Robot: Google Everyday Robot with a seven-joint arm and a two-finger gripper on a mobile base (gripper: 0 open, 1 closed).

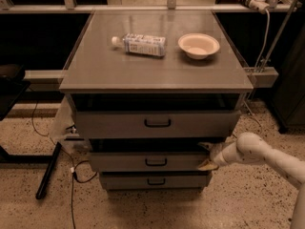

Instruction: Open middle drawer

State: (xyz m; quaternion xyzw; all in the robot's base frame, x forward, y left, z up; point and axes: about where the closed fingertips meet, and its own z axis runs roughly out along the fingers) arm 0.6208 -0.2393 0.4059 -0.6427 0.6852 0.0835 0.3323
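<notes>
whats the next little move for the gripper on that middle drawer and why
Probably a short, straight pull away from the cabinet. The gripper sits at the right end of the middle drawer front, well right of its centred handle. Only a narrow dark gap shows above that front, so the drawer looks barely out.

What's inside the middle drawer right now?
Only a dark gap shows above the front of the wide grey metal middle drawer; the larger grey top drawer overhangs it, hiding the interior. The robot's hand is at its right end.
</notes>
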